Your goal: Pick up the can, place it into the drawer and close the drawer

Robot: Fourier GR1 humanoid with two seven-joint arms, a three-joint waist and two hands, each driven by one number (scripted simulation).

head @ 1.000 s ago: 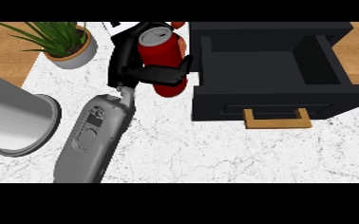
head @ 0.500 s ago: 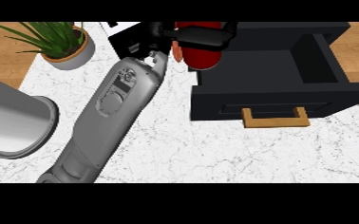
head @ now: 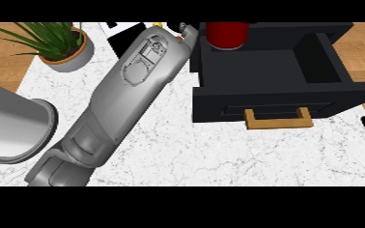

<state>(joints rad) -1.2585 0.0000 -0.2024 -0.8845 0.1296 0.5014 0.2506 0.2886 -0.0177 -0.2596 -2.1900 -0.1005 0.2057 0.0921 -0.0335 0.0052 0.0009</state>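
Stretching to the drawer's back-left corner, left forearm (head: 135, 87); hand hidden, grip on can (head: 227, 35) unclear.

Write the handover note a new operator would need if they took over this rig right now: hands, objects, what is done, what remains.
Left hand: hidden beyond its grey forearm at the drawer's back-left corner; fingers cannot be told. Right hand: not in view.
Red cylindrical can: at the back of the open black drawer; whether it is set down or held is unclear.
Drawer is open, wooden handle facing the robot.
Done: can brought to the drawer.
Left: confirm release, withdraw, close the drawer.
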